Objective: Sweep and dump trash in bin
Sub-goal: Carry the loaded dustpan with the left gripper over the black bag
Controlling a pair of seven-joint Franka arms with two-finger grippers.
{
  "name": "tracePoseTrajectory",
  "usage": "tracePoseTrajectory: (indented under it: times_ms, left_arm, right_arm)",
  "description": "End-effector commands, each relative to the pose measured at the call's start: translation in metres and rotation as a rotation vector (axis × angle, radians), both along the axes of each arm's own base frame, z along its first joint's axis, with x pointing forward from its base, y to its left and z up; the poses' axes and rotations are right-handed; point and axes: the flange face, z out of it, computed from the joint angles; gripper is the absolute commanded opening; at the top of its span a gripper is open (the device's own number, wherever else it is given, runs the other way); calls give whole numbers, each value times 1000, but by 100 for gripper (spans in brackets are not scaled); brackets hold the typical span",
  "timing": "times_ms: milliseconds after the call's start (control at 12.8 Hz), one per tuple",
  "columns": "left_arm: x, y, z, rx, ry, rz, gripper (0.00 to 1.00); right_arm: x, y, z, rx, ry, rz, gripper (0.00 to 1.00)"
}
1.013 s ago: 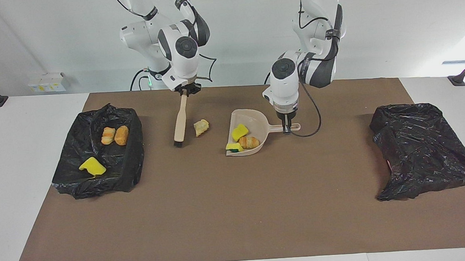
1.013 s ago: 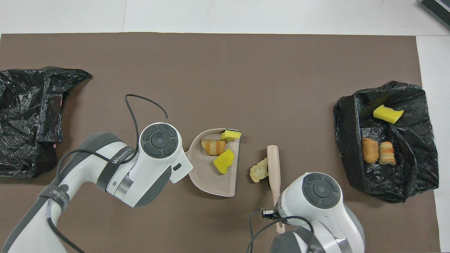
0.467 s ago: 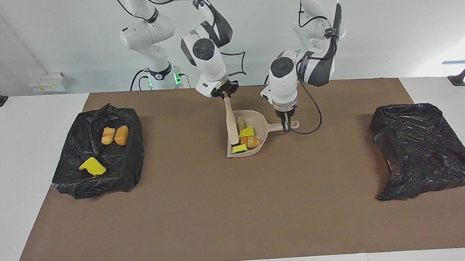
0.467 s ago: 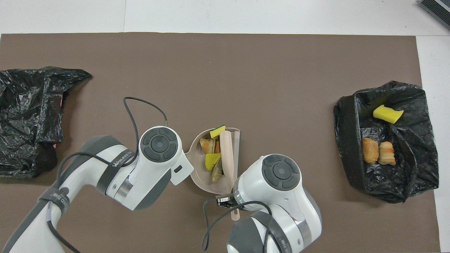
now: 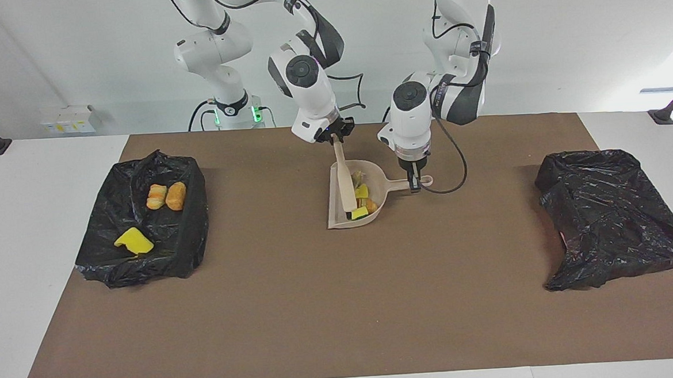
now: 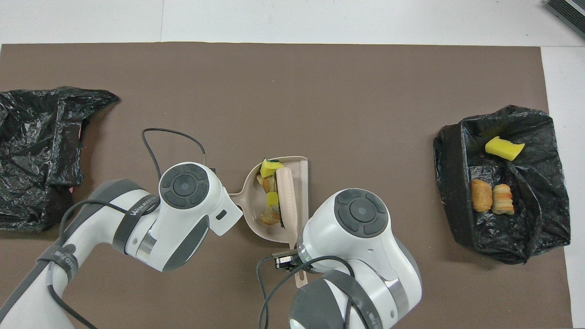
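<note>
The beige dustpan (image 5: 336,207) (image 6: 302,183) sits mid-table. My left gripper (image 5: 414,184) is shut on its handle (image 6: 235,197). Shut on a beige brush (image 5: 344,180) (image 6: 287,196), my right gripper (image 5: 335,140) hangs over the pan, and the brush head reaches down into the pan. The trash (image 5: 363,202) (image 6: 269,192) in the pan is yellow sponge bits, a green-and-yellow sponge and bread-like lumps, crowded between the brush and the pan's back wall. The black-lined bin (image 5: 191,219) (image 6: 450,183) lies at the right arm's end. From overhead both hands hide their fingers.
Inside the bin lie two bread lumps (image 5: 166,196) (image 6: 491,197) and a yellow sponge piece (image 5: 133,240) (image 6: 504,148). A crumpled black bag (image 5: 608,215) (image 6: 36,146) lies at the left arm's end. A brown mat (image 5: 342,304) covers the table.
My right arm swept the brush sideways and pushed the loose beige lump into the dustpan, packing the scraps against its back wall. The left hand shifted slightly with the handle.
</note>
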Motion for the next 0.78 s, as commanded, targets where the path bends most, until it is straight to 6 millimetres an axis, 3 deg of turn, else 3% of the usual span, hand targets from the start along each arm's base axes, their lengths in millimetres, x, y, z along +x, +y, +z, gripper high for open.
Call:
tracePoseTrajectory:
  times_ms: [0,234,389,701]
  left_arm:
    - [15,26,-3,-73,2,31,0]
    - [44,43,5,-129,9,62,0]
    - [61,67,18,-135,0,74,0]
    - [91,103,65,-132,24,68,0]
  right_arm:
    - [4,-5,38,-24,-30,31,0]
    - [11,-5,60,-68,-79,-2,0]
    - [11,-5,62,-85,-96,-4,0]
    - [-4,-6,61,-125,-115,-58,0]
